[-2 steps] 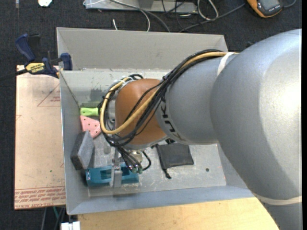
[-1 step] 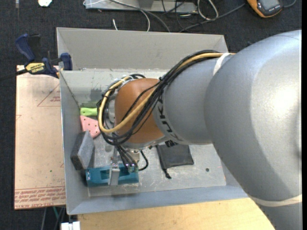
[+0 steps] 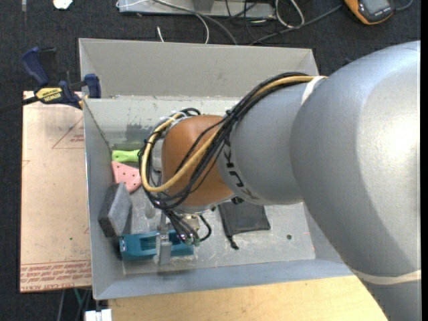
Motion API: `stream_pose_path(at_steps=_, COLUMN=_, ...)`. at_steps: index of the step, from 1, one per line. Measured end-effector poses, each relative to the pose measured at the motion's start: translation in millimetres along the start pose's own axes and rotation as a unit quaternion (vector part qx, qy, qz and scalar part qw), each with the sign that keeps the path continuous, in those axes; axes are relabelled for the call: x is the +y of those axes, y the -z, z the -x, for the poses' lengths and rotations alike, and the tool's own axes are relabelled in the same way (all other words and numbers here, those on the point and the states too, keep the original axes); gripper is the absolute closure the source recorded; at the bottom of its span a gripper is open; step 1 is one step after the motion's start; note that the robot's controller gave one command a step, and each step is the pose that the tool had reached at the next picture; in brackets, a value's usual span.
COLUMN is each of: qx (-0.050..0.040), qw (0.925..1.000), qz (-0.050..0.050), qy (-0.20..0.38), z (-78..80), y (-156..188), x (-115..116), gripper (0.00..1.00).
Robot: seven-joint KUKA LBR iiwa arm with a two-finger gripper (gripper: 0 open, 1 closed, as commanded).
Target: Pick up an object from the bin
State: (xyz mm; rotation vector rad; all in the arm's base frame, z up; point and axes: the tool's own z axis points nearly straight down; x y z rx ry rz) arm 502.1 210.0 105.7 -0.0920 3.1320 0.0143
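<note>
Lettering in black runs along the grey arm point(image 3: 281, 146) behind its cables, too hidden to read. The gripper point(image 3: 171, 245) sits low in the view's lower-left part of the grey metal bin point(image 3: 200, 105), at a teal-blue block point(image 3: 138, 245). Whether it is open or closed cannot be told. A grey wedge point(image 3: 115, 211), a pink piece point(image 3: 127, 174) and a dark flat pad point(image 3: 245, 217) lie nearby. Dark carpet point(image 3: 40, 45) lies behind the bin.

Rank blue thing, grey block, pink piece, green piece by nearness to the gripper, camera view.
1. Blue thing, by the gripper, front.
2. Grey block, left wall.
3. Pink piece, behind it.
4. Green piece, farthest back.
</note>
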Motion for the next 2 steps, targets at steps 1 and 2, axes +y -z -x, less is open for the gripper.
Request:
stream_pose_path(at_steps=1, qx=-0.0004, qw=0.999, qz=0.0, qy=-0.045, z=-9.0, y=-8, x=-3, gripper=0.0)
stream_pose_path(at_steps=2, qx=-0.0016, qw=0.9987, qz=0.0, qy=-0.052, z=-9.3, y=-24, x=32, gripper=0.0)
